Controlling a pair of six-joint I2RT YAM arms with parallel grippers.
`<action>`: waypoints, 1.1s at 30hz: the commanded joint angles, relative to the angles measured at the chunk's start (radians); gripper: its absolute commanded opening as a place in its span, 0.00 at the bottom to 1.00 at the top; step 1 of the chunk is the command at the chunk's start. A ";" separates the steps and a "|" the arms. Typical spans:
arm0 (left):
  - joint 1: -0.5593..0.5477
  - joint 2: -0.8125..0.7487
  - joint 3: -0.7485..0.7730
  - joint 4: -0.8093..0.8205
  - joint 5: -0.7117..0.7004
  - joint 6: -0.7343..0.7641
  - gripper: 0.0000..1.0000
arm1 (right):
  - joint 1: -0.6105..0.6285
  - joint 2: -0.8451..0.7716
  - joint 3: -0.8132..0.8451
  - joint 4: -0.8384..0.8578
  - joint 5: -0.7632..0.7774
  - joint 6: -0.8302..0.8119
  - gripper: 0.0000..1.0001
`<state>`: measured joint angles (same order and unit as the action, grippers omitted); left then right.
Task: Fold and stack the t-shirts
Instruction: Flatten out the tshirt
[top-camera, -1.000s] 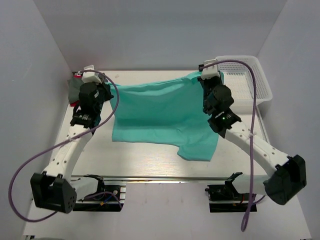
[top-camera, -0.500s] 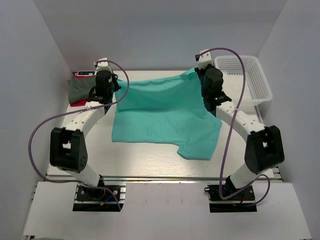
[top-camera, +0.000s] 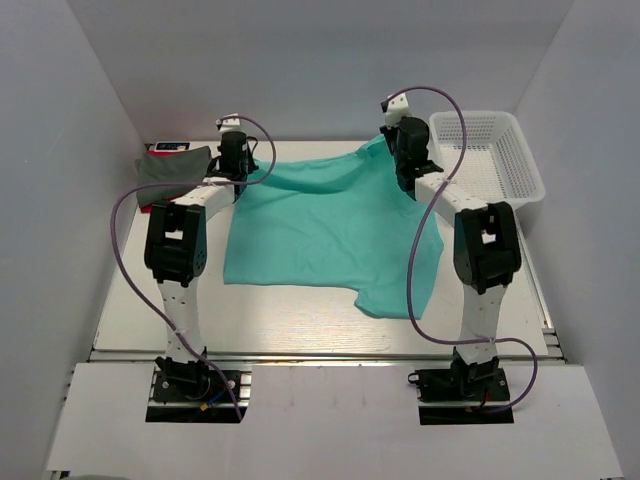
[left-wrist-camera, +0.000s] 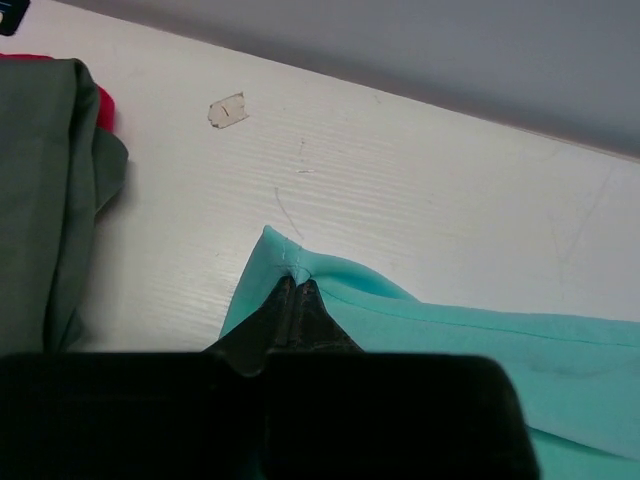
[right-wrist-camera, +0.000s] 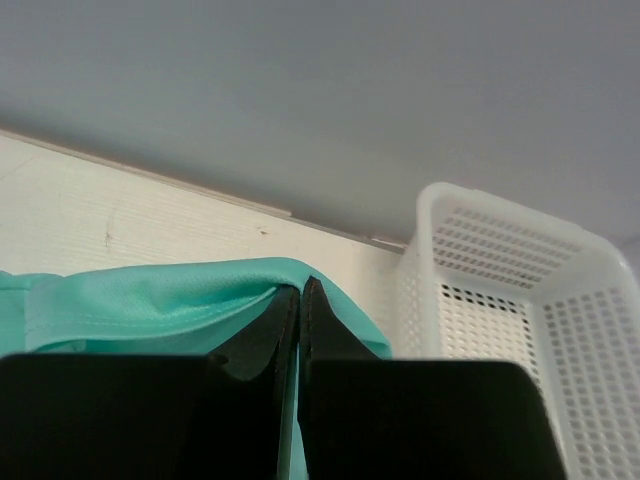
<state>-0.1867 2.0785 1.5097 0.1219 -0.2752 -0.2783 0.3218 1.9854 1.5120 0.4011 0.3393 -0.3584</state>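
Note:
The teal t-shirt (top-camera: 330, 230) lies spread across the middle of the table, one sleeve hanging toward the front. My left gripper (top-camera: 243, 170) is shut on its far left corner (left-wrist-camera: 290, 262). My right gripper (top-camera: 397, 150) is shut on its far right corner (right-wrist-camera: 240, 285), lifted well off the table. A dark grey-green t-shirt (top-camera: 172, 170) lies folded at the far left on top of a red t-shirt (top-camera: 150, 207); both show in the left wrist view, grey-green (left-wrist-camera: 45, 190) over red (left-wrist-camera: 105, 105).
A white mesh basket (top-camera: 487, 160) stands at the far right, close to my right gripper, and shows in the right wrist view (right-wrist-camera: 500, 290). The back wall runs just behind both grippers. A small scrap of tape (left-wrist-camera: 227, 111) sticks to the table.
Both arms have stretched toward the back wall, carrying the shirt's far corners with them. The shirt's far edge has moved back and pulled flatter.

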 joint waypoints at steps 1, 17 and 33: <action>0.004 0.050 0.098 -0.001 -0.030 -0.005 0.00 | -0.018 0.099 0.134 -0.033 -0.049 0.044 0.00; 0.023 0.220 0.443 -0.194 0.071 -0.027 1.00 | -0.040 0.287 0.561 -0.323 -0.123 0.151 0.90; -0.028 -0.722 -0.637 -0.329 0.288 -0.166 1.00 | 0.054 -0.553 -0.517 -0.510 -0.611 0.627 0.90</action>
<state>-0.2092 1.4666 1.0264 -0.1490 -0.0109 -0.3687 0.3641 1.5047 1.1286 -0.0643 -0.2302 0.1532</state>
